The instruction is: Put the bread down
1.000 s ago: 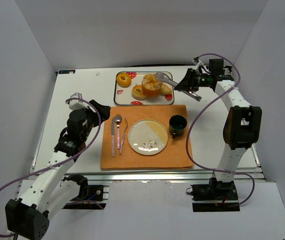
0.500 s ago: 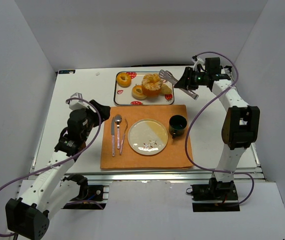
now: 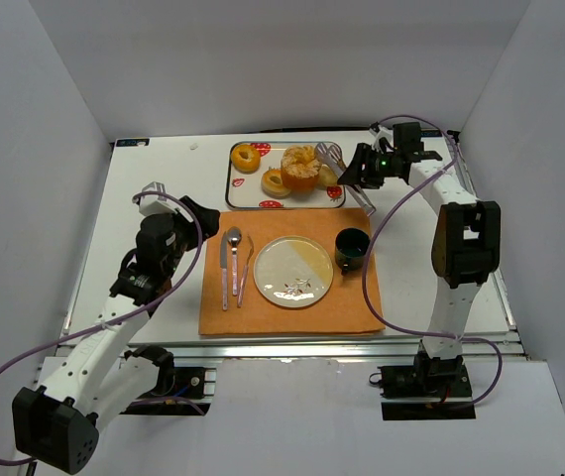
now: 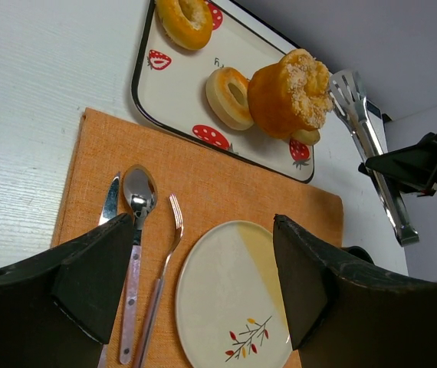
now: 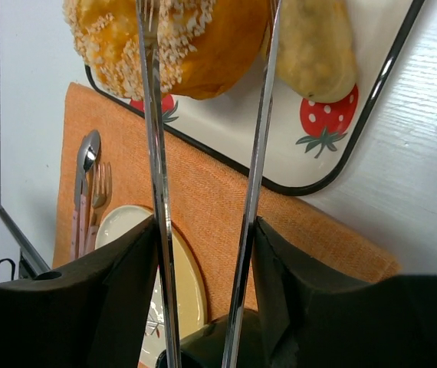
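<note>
Bread first: the left gripper [image 4: 202,257] is hanging with its fingers spread wide and nothing between them, an orange placemat [image 4: 203,180] and a cream plate [image 4: 234,303] lying just below and ahead of it. Further ahead of that hand, a strawberry-print tray [image 4: 179,86] is carrying 2 ring doughnuts [image 4: 230,96]. To their right the sugar-crusted bun [image 4: 289,92] is standing tall beside a smaller pastry [image 4: 307,138]. Further right, the right gripper [image 5: 207,253] is clamping a pair of metal tongs [image 5: 157,192] by the arms. Their 2 blades are reaching out ahead of its fingers: 1 is lying over the bun's crumbed top, the other is running between bun and pastry. The bun is looking light, soft and crumbly, so a hard squeeze is likely to dent it and shed topping. Taking it low and wide on the smooth sides is looking safest.
</note>
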### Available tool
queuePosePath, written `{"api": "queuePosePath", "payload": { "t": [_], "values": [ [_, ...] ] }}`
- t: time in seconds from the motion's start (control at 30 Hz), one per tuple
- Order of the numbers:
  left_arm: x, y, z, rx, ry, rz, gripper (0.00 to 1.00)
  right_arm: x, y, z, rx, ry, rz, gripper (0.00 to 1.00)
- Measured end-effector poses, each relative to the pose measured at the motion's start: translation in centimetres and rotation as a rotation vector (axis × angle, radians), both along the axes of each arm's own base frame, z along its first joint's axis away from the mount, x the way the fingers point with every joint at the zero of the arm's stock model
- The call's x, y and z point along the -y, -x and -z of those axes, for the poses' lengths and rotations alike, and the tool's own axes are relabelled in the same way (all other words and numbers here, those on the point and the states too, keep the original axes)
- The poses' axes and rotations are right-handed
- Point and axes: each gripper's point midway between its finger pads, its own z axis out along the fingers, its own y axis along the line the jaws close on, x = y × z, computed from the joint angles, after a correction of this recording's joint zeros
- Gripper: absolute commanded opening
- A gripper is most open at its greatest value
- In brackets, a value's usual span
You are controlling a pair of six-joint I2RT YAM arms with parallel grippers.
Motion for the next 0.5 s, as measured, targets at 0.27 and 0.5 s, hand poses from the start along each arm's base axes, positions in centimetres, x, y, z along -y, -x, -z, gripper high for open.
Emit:
{"api": "queuePosePath", "payload": {
  "t": [0.27,0.5],
  "values": [
    [-0.1,0.0,-0.1,0.001,-0.001,-0.005,0.82,-1.0,0.3,-0.5,-0.026,-0.049,-0.008,0.54],
    [-0.2,0.1,-0.3,0.007,0.0,-0.01,0.82,-1.2,0.5,-1.0,-0.035,-0.072,0.002,0.54]
  ]
}}
